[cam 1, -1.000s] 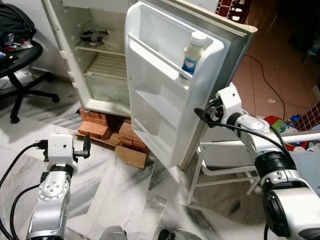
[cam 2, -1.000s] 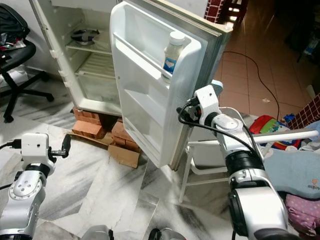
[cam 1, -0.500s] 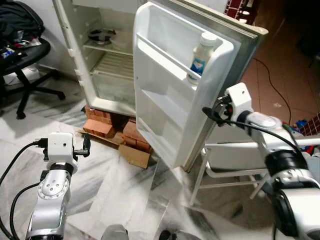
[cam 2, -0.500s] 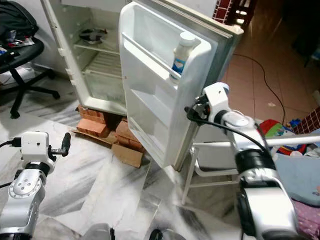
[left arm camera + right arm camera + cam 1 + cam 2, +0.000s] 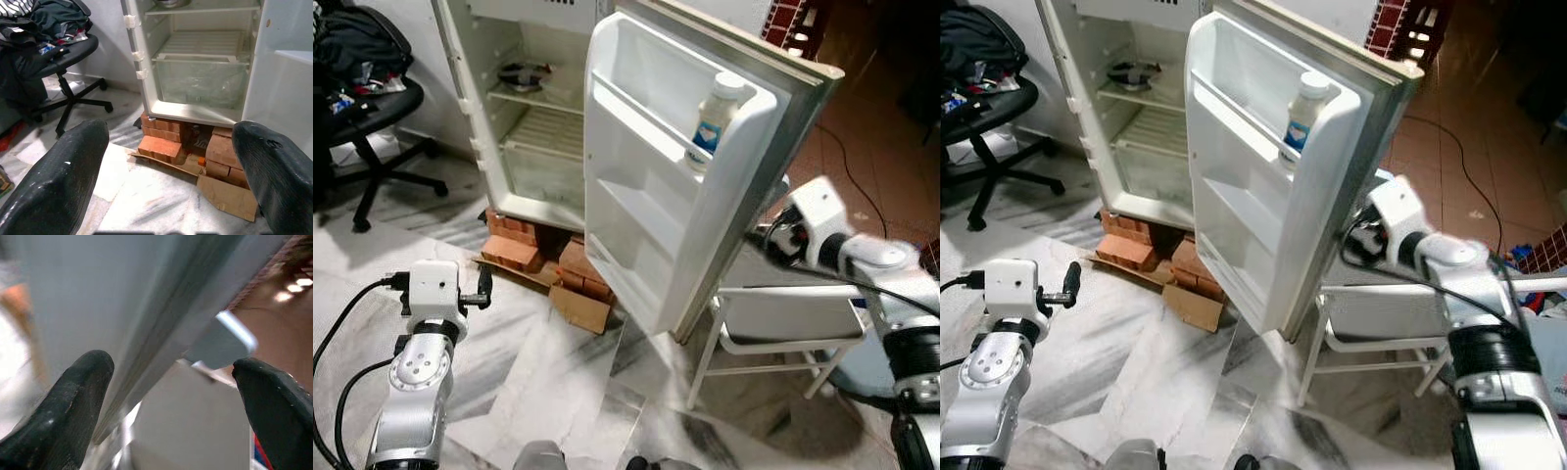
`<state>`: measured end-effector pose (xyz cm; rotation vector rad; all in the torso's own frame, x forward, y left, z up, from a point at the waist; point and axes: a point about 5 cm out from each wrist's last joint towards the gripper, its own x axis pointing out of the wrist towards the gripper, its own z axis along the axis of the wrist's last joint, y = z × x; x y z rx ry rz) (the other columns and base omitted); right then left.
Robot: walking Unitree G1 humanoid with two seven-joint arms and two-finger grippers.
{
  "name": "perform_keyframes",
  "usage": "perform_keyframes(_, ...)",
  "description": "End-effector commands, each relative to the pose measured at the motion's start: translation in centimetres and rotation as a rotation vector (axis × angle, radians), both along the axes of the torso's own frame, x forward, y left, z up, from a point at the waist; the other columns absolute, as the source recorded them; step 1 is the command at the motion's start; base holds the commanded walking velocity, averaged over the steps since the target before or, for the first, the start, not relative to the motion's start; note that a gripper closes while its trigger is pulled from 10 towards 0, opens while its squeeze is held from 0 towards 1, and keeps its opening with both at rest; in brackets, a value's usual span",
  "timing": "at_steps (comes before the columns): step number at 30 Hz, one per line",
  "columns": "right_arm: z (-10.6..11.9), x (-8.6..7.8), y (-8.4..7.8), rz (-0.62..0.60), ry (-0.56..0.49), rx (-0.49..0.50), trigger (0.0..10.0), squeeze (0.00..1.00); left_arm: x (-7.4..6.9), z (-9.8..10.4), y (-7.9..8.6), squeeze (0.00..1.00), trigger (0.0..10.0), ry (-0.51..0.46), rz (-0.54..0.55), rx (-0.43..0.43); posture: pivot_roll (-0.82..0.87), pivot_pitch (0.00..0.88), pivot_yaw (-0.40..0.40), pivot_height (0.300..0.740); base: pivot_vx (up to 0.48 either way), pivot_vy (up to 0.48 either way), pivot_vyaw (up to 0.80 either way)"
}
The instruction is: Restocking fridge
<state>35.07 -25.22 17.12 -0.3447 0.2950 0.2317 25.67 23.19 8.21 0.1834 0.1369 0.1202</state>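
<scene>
Alt: robot's head-cam looks down at a small white fridge [image 5: 524, 117] w/ its door [image 5: 675, 211] swung wide toward the robot. The cabinet sits raised on red bricks [image 5: 514, 245], prob. to keep it off the marble floor [image 5: 538, 382]. Inside, wire shelves; a dark round dish [image 5: 522, 74] on an upper one. On the door's top rack stands one white bottle [image 5: 714, 116] w/ blue label, upright behind the rail that keeps it from tipping: the only stocked item visible.

Right gripper [image 5: 171, 396] is at the door's outer edge, behind it from the head-cam, beside a white metal-framed chair [image 5: 783, 318]. Wrist cam shows its jaws released, spread to either side of the door's grey edge, not clamped; placed there, I'd judge, to steer or hold the door open.

Left gripper [image 5: 168, 161] hovers low over the floor, well apart from the fridge, jaws released & empty, pointing at the open cabinet and bricks. Idle, likely waiting.

A black office chair [image 5: 367, 108] piled w/ clothes stands at the robot's left.
</scene>
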Motion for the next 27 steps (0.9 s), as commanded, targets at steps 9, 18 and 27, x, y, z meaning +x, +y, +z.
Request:
perform_keyframes(9,5.7,1.6,5.4,0.296,-0.292,0.447,10.0,0.0,0.3,0.1,-0.1,0.0,10.0,0.006,-0.023,0.011,0.17,0.018,-0.071,0.74,0.0,0.0,0.0)
perform_keyframes(18,7.7,-5.6,8.9,0.988,-0.109,0.848,10.0,0.0,0.0,-0.1,0.0,0.0,10.0,0.008,-0.025,0.008,0.16,0.018,-0.075,0.74,0.0,0.0,0.0)
perform_keyframes(27,-1.0,-7.6,8.0,0.853,0.201,0.655,10.0,0.0,0.4,-0.3,-0.8,0.0,10.0,0.011,-0.048,-0.002,0.14,0.014,-0.067,0.74,0.0,0.0,0.0)
